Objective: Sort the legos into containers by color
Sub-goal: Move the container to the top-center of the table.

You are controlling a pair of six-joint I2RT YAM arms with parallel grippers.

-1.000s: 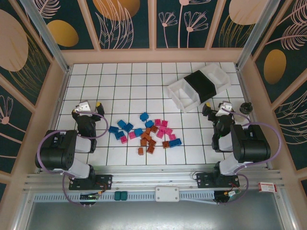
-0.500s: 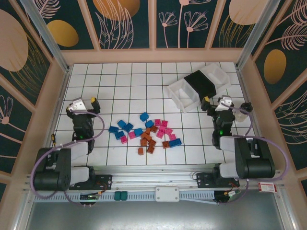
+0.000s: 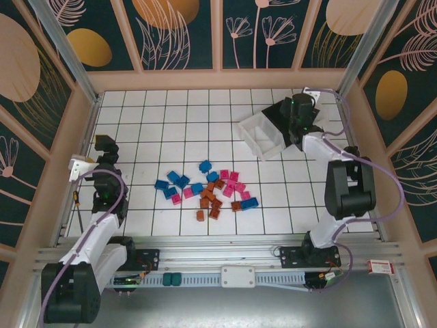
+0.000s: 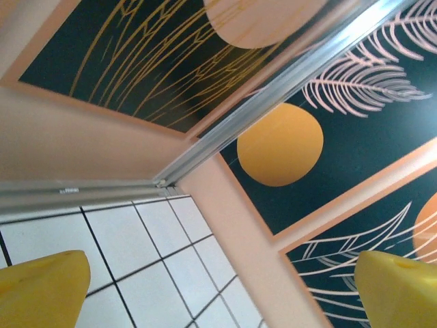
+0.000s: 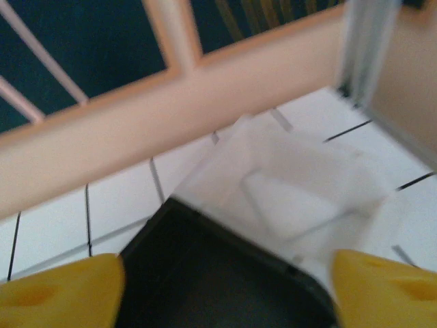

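Right gripper (image 5: 225, 287) over black bin (image 3: 278, 116) — legos (image 3: 207, 189) clustered, unsorted.

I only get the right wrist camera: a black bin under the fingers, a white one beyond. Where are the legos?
Observer: From the top view, the legos lie in a loose pile mid-table, nearer the arm bases than the containers.
Operator: Any already sorted?
Observer: The white bin nearest the pile looks empty; the right gripper hides part of the black bin.
Operator: And the left arm?
Observer: The left gripper is open, near the left wall, clear of the pile.
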